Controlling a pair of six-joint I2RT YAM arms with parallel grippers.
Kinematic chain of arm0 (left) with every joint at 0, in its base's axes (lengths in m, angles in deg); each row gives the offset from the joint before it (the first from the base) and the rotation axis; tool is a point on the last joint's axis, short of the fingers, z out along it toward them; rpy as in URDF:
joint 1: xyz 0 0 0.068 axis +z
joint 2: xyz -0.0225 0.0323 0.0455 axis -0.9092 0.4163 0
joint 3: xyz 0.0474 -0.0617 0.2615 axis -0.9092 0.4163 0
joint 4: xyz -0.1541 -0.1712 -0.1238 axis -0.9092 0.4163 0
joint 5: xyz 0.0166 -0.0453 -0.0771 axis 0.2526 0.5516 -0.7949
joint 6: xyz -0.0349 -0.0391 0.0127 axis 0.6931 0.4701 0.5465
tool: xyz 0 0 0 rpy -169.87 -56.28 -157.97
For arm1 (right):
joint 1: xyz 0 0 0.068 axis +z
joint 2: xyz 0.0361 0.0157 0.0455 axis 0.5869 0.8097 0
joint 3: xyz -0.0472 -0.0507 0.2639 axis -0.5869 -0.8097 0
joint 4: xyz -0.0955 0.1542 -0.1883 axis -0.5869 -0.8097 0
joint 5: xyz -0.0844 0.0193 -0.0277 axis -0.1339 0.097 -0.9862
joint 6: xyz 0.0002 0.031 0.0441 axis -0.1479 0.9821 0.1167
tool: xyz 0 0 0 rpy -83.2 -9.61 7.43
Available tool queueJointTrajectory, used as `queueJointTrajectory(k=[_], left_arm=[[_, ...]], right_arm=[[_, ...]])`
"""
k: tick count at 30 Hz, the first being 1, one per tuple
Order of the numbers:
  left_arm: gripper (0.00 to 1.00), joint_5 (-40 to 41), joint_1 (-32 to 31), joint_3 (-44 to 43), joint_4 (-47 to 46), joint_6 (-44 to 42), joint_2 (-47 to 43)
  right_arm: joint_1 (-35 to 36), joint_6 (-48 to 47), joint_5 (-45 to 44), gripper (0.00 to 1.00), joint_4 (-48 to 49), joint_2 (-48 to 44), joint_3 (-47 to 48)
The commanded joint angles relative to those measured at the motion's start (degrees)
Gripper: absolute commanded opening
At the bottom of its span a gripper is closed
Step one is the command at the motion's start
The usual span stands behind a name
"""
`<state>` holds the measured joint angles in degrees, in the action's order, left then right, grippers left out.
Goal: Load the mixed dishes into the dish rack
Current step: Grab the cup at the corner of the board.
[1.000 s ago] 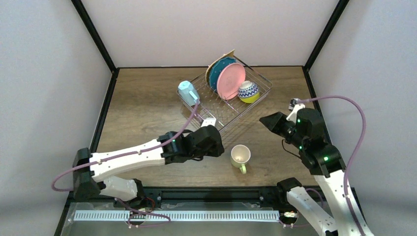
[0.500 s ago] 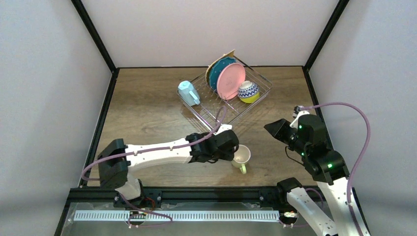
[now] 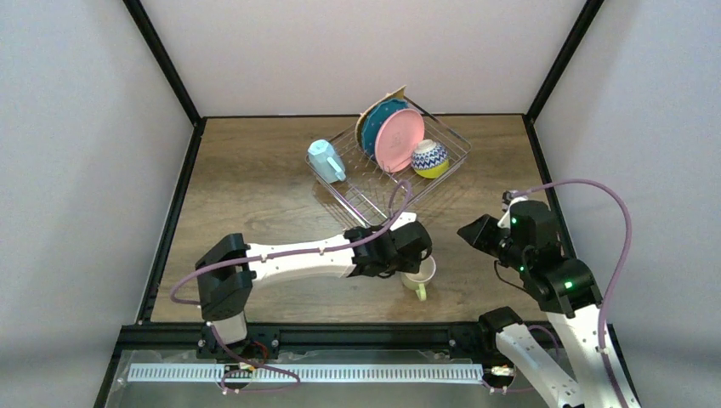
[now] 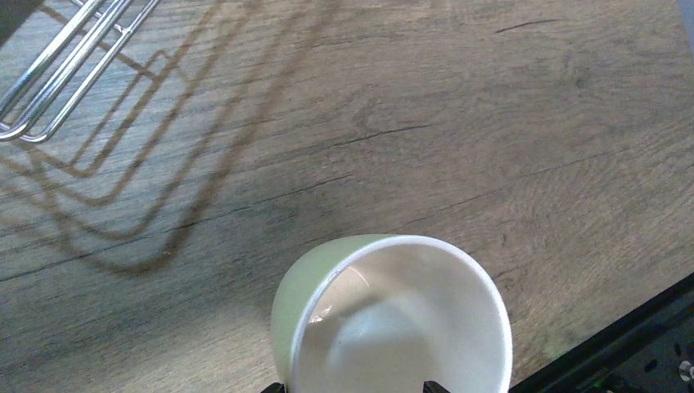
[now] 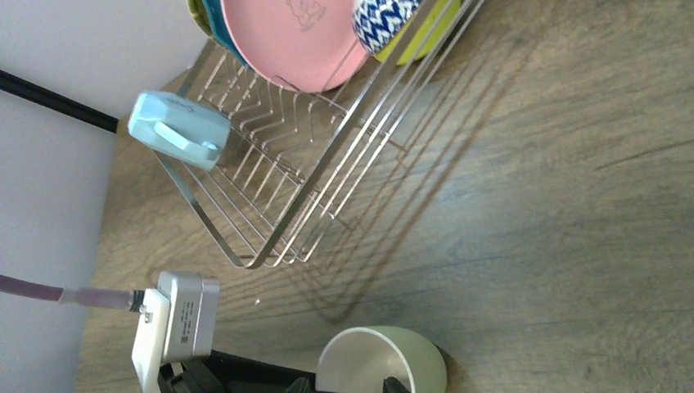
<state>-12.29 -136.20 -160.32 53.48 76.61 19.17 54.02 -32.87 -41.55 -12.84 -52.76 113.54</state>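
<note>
Now the left fingers (image 4: 432, 386) stand wide apart astride the pale yellow-green mug (image 4: 393, 327), upright on the surface (image 4: 491, 123), likely lined up to clamp it. Beyond, the dish rack (image 3: 374, 194) already holds the pink round plate (image 3: 400, 140); its near wire wall stands between. Whether the right fingers (image 3: 473, 231) are open cannot be told.

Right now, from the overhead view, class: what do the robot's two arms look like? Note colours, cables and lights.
The left arm and right arm have white links with black joints and wrists. A purple cable loops along each. Small green lights glow on the right arm. A white labelled box sits at the left wrist.
</note>
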Motion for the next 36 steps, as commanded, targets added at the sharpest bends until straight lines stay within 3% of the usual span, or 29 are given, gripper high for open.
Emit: queueJointTrajectory(k=[1, 20, 36], left_arm=[[0.96, 1.1, -0.21, -0.74, 0.33, 1.87, 1.58], [0.89, 2.41, -0.21, -1.74, 0.94, 3.17, 4.76], [0.93, 2.98, -0.25, -6.46, 3.2, 2.07, 3.85]], right_arm=[[-0.05, -2.14, 1.31, 0.5, -4.26, 0.07, -2.11], [-0.07, -6.23, 7.0, 0.5, -5.1, 3.1, -10.44], [-0.02, -7.79, 10.85, 0.5, 1.52, 7.14, -15.51]])
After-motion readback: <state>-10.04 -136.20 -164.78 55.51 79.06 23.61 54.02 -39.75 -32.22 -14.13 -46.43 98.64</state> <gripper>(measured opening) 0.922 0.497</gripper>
